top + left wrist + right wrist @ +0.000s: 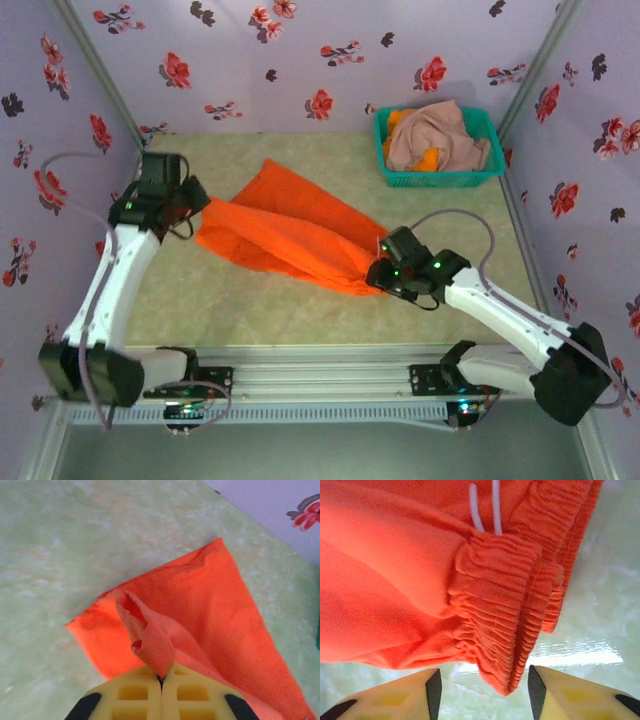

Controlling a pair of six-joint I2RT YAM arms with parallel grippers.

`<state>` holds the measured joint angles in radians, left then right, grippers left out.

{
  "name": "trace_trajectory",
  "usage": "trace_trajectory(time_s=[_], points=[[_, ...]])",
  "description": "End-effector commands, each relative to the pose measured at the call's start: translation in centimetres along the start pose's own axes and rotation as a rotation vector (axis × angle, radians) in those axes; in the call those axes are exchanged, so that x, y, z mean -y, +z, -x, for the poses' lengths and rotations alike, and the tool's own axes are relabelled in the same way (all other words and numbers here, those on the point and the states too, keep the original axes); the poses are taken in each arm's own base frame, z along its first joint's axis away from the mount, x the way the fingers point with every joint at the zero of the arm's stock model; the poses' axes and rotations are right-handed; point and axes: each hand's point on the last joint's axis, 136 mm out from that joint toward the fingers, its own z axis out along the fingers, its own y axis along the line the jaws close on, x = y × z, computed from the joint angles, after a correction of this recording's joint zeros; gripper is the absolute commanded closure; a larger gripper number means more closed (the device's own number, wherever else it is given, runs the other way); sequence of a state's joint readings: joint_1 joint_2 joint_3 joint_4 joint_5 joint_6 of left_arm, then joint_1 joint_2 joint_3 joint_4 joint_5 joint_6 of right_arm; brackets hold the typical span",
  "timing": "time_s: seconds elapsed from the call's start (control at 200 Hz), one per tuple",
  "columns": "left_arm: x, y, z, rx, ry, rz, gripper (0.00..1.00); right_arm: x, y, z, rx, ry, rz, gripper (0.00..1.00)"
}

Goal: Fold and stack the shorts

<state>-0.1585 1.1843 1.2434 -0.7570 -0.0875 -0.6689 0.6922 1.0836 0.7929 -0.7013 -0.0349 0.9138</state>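
Observation:
A bright orange pair of shorts (290,235) lies stretched across the middle of the table. My left gripper (197,215) holds its left corner. In the left wrist view this gripper (161,677) is shut on a pinched fold of the orange shorts (215,610). My right gripper (375,272) is at the shorts' right end. In the right wrist view it (482,685) is open, and the gathered elastic waistband (505,630) hangs between the fingers without touching them. A white drawstring (485,505) shows above. Pink-beige shorts (440,135) and another orange pair (428,158) lie heaped in the basket.
The teal mesh basket (470,178) stands in the back right corner. Floral walls close the table on the left, back and right. Bare green tabletop (240,300) runs between the shorts and the arm bases.

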Motion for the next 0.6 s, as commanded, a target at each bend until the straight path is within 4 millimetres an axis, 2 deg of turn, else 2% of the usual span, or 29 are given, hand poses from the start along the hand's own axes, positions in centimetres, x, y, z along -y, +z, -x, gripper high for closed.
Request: trace_trajectory(time_s=[0.0,0.1,0.21,0.32,0.395,0.6], points=[[-3.6,-2.1,-1.0,0.061,0.011,0.092,1.00,-1.7,-3.0,1.3,0.085,-0.111,0.082,0.37],[-4.9,-2.7,-2.8,0.038,0.002,0.105,1.00,-2.2,-3.7,2.7,0.128,-0.093,0.096,0.21],[-6.2,-3.1,-4.0,0.020,0.006,0.136,1.00,-1.4,-3.0,4.4,0.136,-0.037,0.047,0.19],[-6.8,-3.0,-4.7,0.020,-0.010,0.141,1.00,-0.4,-0.7,7.2,0.139,0.093,0.055,0.19],[-6.8,-2.8,-5.2,0.004,-0.020,0.137,1.00,-0.4,1.2,8.6,0.146,0.136,0.072,0.19],[-6.8,-2.8,-5.5,-0.003,-0.021,0.130,1.00,-1.5,7.1,9.9,0.054,0.157,0.075,0.18]])
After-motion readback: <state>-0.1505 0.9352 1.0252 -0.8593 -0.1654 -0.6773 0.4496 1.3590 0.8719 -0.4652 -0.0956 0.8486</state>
